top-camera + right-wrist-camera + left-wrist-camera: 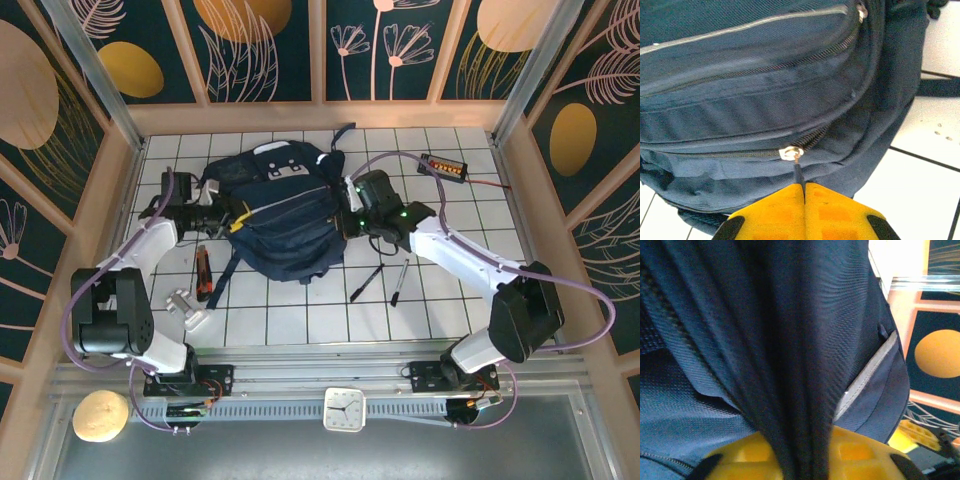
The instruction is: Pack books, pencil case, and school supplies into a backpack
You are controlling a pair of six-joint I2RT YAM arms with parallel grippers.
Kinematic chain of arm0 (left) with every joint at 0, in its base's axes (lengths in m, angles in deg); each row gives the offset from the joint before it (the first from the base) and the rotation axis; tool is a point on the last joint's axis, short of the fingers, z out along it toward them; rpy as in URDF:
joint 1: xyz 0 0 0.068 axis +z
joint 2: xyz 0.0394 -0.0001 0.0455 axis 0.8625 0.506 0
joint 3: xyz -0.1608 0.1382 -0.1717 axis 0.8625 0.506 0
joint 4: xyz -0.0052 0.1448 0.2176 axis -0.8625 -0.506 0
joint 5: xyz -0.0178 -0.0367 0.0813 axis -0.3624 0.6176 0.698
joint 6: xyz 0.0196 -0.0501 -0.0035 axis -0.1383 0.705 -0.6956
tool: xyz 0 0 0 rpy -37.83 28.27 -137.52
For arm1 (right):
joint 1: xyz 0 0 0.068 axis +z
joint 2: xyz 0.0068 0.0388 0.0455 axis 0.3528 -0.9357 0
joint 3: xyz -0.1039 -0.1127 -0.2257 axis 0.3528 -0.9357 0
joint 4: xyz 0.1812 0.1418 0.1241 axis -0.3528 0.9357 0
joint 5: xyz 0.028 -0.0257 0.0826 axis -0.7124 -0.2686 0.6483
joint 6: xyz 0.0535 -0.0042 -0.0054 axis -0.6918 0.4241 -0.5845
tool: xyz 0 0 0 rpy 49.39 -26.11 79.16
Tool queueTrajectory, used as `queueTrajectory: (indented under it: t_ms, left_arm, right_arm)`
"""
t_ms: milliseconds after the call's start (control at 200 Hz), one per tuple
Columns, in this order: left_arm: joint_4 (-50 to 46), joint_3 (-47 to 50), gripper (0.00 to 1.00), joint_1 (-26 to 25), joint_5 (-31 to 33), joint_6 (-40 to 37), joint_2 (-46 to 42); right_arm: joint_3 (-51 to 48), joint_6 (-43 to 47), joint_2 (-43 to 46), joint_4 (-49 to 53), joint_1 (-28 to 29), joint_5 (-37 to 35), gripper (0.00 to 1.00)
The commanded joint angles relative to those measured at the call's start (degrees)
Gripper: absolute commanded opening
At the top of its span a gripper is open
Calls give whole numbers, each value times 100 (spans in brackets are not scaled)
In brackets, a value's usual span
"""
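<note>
Top external view gives you the backpack as a slumped, rounded mound of navy woven fabric in the middle of the white-tiled worktop. Its long axis runs far to near, and the end with the white patches points away from the arm bases. Your left claw is at its left flank and your right claw at its right flank.

On the left wrist camera, that claw is grasping a pleated fold of the ribbed cloth between yellow pads, with a pale reflective stripe off to one side. On the right wrist camera, the claw is clenched on the thin dark zipper pull hanging from a silver slider.

A slim dark pen and a second pen lie near-right of the bag, lengthwise roughly far to near, just beside your right forearm. Bare tiles run along the near edge, and a wooden frame closes the far side.
</note>
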Motion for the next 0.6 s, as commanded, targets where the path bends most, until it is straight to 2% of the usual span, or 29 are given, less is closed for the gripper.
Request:
queueTrajectory:
  t_ms: [0,120,195,320,390,475,530,595]
  left_arm:
    - [207,-281,34,239,415,-328,-27]
    - [319,-24,42,243,386,-324,-235]
    - [289,81,50,243,343,-371,-310]
    - [13,64,73,234,524,-918,-598]
    - [-348,-92,98,213,1001,-1586,-976]
    - [-982,-410,99,-73,1639,-2699,-1221]
    - [-1195,-453,99,-449,2047,-3308,-1294]
    - [-1199,-352,99,-942,2220,-3915,-1408]
  right_arm:
    - [228,-239,-186,281,109,-116,0]
    - [367,-383,-486,146,273,7,0]
    - [344,-422,-492,27,241,56,0]
    - [344,-449,-418,-77,65,281,0]
    - [347,-466,-394,-101,26,353,0]
    - [355,-515,-417,-112,30,454,0]
    - [348,-551,-425,-123,56,509,0]
    - [345,-581,-445,-145,74,552,0]
